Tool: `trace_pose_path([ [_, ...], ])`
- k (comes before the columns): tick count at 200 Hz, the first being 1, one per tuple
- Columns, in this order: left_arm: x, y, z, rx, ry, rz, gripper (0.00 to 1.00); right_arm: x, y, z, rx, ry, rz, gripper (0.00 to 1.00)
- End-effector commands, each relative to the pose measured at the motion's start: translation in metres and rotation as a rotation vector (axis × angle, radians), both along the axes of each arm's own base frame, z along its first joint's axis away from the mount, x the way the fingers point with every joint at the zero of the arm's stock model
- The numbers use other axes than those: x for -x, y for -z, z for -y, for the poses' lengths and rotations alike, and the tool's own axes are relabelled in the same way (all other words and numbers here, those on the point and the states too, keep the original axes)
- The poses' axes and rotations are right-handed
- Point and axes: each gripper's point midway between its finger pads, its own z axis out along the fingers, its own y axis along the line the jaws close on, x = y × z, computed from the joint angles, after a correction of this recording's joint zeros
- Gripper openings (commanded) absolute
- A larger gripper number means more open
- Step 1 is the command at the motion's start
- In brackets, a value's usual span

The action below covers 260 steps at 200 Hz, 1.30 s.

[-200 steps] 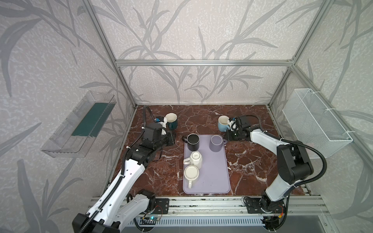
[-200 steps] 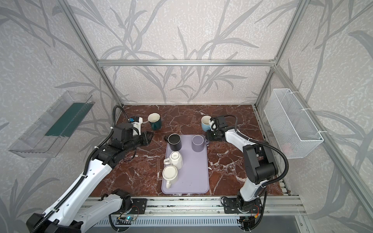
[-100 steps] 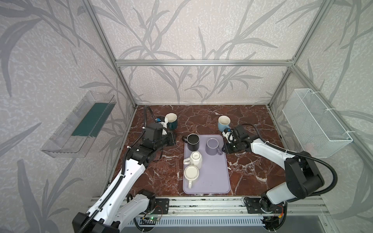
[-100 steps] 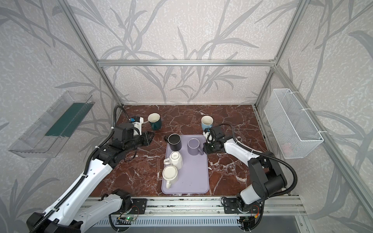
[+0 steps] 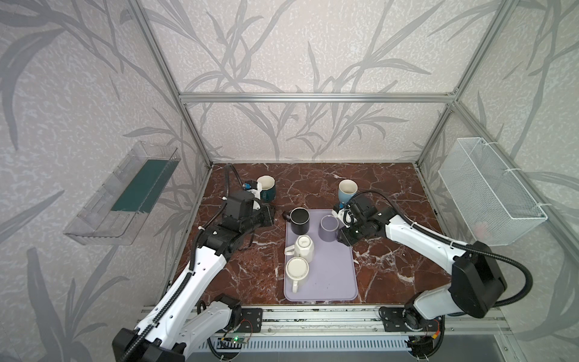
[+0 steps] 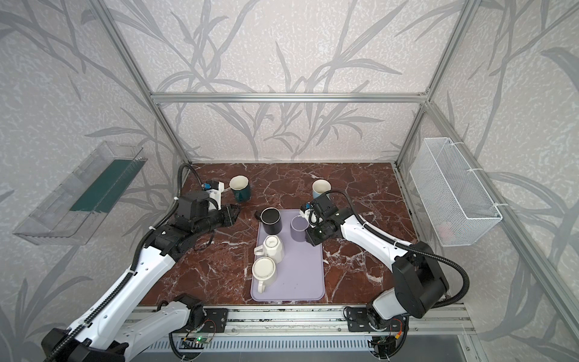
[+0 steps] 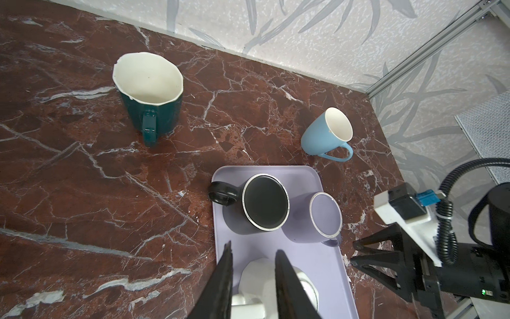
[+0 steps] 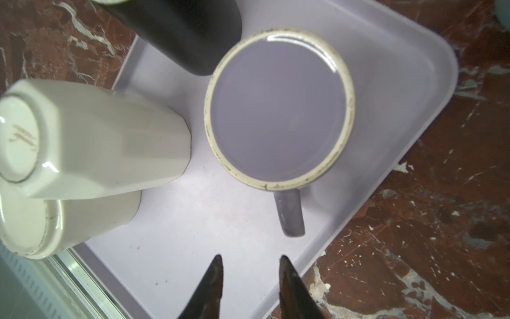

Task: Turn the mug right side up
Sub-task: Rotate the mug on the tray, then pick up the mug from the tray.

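Handle (image 8: 289, 212) of upside-down purple mug (image 8: 278, 110) points at right hand (image 8: 250, 259), just apart.

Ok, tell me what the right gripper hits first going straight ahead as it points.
Probably the handle of the upside-down lilac mug on the tray, just ahead of the right gripper; height is hard to judge.

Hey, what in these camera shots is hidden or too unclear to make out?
Lavender mug handle: hidden behind the right gripper in both top views.
Black mug: cut off by the frame edge in the right wrist view.
Pinkish thing in the wire basket: too small and blurred through the mesh in a top view.
Mark on the faceted cream mug base: blurred in the right wrist view.
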Motion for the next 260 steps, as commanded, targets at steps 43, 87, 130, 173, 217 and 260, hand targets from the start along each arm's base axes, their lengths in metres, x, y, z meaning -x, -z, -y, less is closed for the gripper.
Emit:
trace_pose_path([
  [43, 0.001, 0.001, 0.0, 0.002, -0.01, -0.006, 0.29, -0.008, 0.008, 0.005, 0.152, -0.068, -0.009, 0.37],
  [87, 0.0, 0.003, 0.001, -0.003, -0.007, -0.012, 0.29, -0.016, 0.014, 0.003, 0.197, -0.088, -0.027, 0.38],
  [130, 0.001, 0.004, 0.0, -0.014, -0.008, -0.014, 0.29, -0.023, 0.024, -0.001, 0.22, -0.104, -0.041, 0.38],
  [173, 0.002, 0.005, -0.001, -0.021, -0.01, -0.018, 0.29, -0.029, 0.029, -0.006, 0.223, -0.114, -0.046, 0.38],
  [217, 0.002, 0.005, -0.002, -0.027, -0.012, -0.014, 0.29, -0.029, 0.037, -0.006, 0.232, -0.118, -0.066, 0.36],
  [260, 0.002, 0.005, -0.002, -0.026, -0.013, -0.016, 0.29, -0.028, 0.041, -0.004, 0.247, -0.118, -0.074, 0.31],
])
